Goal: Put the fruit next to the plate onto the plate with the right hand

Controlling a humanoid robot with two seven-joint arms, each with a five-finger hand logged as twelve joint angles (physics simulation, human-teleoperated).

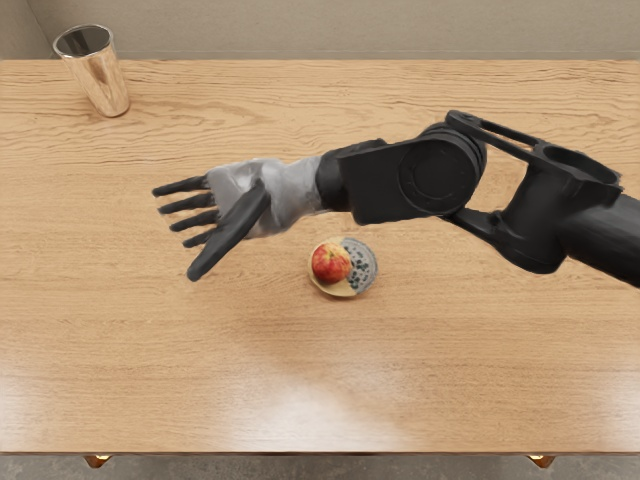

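Apple (330, 263) sitting on plate (365, 266), right hand (222, 213) released

Right arm is extending in from the right edge; right hand is hovering left of centre, fingers (182, 186) spread, gripping nothing. Apple is resting on the small plate's left part, just below and right of the hand, not touching it. Metal cup (95, 70) is standing upper left on the wooden counter (450, 370).

- You have a light wooden table (450, 380) in front of you, its grain running side to side and a glossy sheen near the front edge.
- A shiny metal cup (93, 70) stands at your far left corner.
- A small plate (364, 264) lies near the middle, well apart from the cup.
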